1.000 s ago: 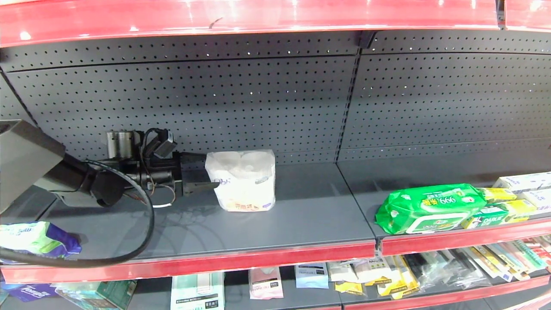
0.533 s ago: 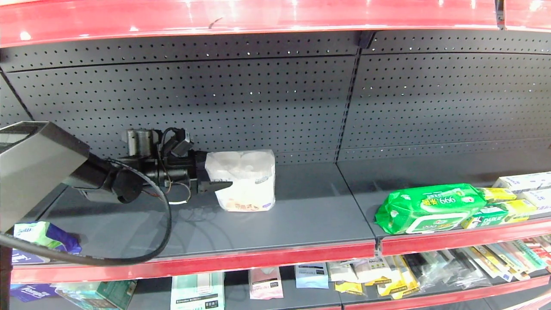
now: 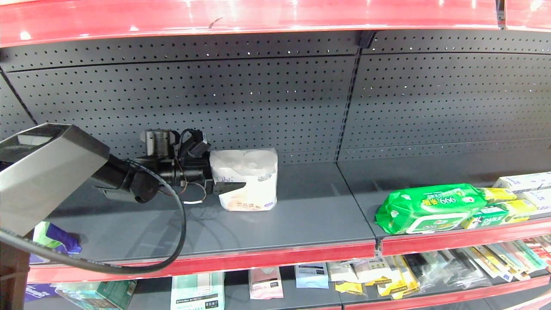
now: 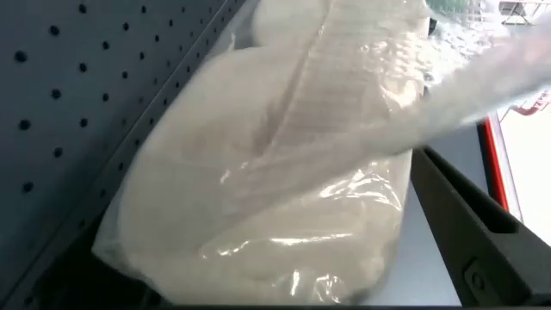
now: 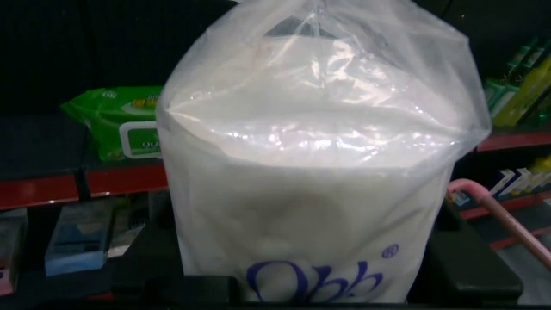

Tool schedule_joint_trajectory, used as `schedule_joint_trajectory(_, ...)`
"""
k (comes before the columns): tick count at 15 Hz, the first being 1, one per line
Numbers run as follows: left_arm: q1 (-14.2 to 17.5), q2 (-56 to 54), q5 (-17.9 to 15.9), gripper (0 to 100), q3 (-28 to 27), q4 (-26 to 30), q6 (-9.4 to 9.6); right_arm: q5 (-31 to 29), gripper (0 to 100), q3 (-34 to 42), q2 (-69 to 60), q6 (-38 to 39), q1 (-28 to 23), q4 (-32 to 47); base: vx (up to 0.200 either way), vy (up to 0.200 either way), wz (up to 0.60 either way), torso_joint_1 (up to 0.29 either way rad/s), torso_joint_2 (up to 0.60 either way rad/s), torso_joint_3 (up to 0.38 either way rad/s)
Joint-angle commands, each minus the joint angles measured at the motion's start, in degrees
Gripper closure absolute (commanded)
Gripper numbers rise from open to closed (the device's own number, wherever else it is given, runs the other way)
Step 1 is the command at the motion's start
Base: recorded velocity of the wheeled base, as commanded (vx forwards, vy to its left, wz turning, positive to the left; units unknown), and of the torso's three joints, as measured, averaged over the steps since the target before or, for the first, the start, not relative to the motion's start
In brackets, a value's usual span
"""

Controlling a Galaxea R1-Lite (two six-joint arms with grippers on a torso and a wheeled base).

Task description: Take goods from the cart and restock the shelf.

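- Fingers (image 3: 230,187) of L gripper (image 3: 234,176) are spread wide, straddling the tissue-roll pack (image 3: 245,178). Near one lies across its front face, far one is hidden behind it; no clear squeeze seen.
- Pack stands on the shelf (image 3: 301,215), deep in, close to the pegboard back (image 3: 258,99), leaning a bit. Prob. a square-up into its slot, not a lift.
- R gripper (image 5: 314,284) fingers are clamped on a second pack (image 5: 318,164), one each side low down. It's held off any surface, w/ the pink cart handle (image 5: 508,215) just beside. Looks like the next item to go up.
- Room: bare shelf to the first pack's right up to the bay joint, and fwd to the red front lip (image 3: 215,260). Enough for a row, I'd say.
- Green wipes pack (image 3: 426,206) sits well apart in the next bay, at the front edge.
- Tight spots: pegboard just behind the far finger; purple-green bag (image 3: 56,241) at the front, under the L arm.
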Motion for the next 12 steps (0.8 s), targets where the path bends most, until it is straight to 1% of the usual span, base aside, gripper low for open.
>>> schedule_joint_trajectory(1, -0.23, 0.48, 0.02, 0, -0.41, 0.1, -0.14, 0.0, 100, -0.07, 0.09, -0.02, -0.01, 0.01, 0.0, 0.0, 0.0, 0.0, 0.0, 0.0)
schedule_joint_trajectory(7, -0.41, 0.74, 0.11, 0, -0.15, 0.19, -0.14, 0.0, 100, 0.02, 0.18, -0.02, -0.01, 0.01, 0.0, 0.0, 0.0, 0.0, 0.0, 0.0)
schedule_joint_trajectory(8, -0.41, 0.74, 0.11, 100, 0.03, -0.16, 0.12, 0.0, 100, 0.02, 0.18, -0.02, -0.01, 0.01, 0.0, 0.0, 0.0, 0.0, 0.0, 0.0)
schedule_joint_trajectory(9, -0.32, 0.74, 0.11, 100, -0.24, -0.07, 0.12, 0.0, 100, 0.02, 0.18, -0.02, -0.01, 0.01, 0.0, 0.0, 0.0, 0.0, 0.0, 0.0)
schedule_joint_trajectory(11, -0.49, 0.57, 1.69, 100, 0.2, -0.07, -0.85, 0.0, 100, -0.07, 0.18, -0.02, -0.01, 0.01, 0.0, 0.0, 0.0, 0.0, 0.0, 0.0)
schedule_joint_trajectory(12, -0.41, 0.48, 1.6, 100, 0.2, -0.07, -0.94, 0.0, 100, -0.07, 0.18, -0.02, -0.01, 0.01, 0.0, 0.0, 0.0, 0.0, 0.0, 0.0)
